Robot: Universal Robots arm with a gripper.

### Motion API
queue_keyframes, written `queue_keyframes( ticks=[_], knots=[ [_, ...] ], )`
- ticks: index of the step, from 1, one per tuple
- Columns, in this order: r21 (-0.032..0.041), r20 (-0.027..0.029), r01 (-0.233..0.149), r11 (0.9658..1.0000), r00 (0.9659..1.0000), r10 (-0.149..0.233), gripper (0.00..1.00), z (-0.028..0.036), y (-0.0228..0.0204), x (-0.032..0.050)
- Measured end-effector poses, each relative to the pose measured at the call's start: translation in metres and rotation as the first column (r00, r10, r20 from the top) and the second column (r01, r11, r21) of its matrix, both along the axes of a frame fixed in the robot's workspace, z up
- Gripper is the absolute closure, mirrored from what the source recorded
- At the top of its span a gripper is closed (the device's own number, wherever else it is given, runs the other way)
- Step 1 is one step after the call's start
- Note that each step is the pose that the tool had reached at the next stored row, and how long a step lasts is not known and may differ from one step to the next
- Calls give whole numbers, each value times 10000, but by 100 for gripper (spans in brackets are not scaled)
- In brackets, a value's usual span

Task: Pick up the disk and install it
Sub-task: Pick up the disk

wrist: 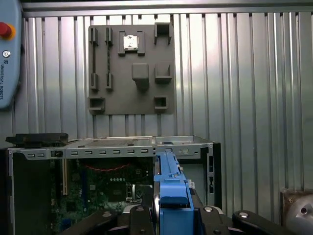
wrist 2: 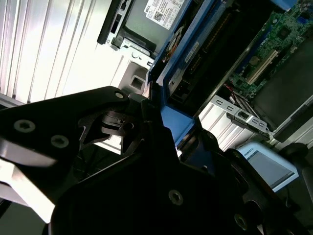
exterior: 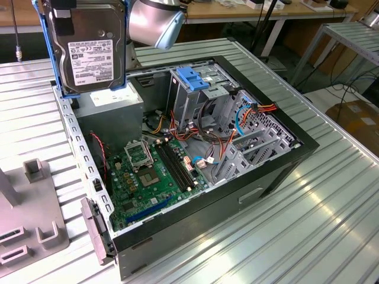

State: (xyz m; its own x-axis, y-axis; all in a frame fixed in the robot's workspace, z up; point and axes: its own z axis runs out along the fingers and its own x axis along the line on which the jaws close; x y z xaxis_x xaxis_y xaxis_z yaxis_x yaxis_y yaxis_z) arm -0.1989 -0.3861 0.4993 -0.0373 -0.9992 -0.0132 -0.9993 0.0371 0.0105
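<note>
Item 1: flat, rectangular, silver-grey metal disk (exterior: 89, 44) with a white printed label, framed by 2 blue plastic carrier rails. It was held aloft on edge at the exterior view's upper left, label toward that camera. It hung above the corner of the case where the grey power supply box (exterior: 109, 109) with its white sticker sat. Item 2: black gripper (wrist: 172, 214). In the first wrist view its black fingers (wrist: 141, 219) were closed against either side of the blue carrier, clamping the disk. Item 3: black open-sided computer case (exterior: 266, 177), lying on the ribbed aluminium table (exterior: 331, 225) with the green motherboard (exterior: 148, 177) exposed. Item 4: metal drive cage (exterior: 195, 100) topped by 1 blue plastic latch (exterior: 192, 77), inside the case toward the exterior view's right of the disk and apart from it. Item 5: grey moulded fixture plate (wrist: 131, 68), flat on the table beside the case. Item 6: silver arm joint (exterior: 155, 23), just beside the disk.
</note>
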Motion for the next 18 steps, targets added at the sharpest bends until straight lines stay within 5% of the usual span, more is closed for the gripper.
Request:
queue_keyframes(
  ticks=[18],
  knots=[
    [-1, 0, -1, 10000, 10000, 1, 63, -2, -142, 261]
  ],
)
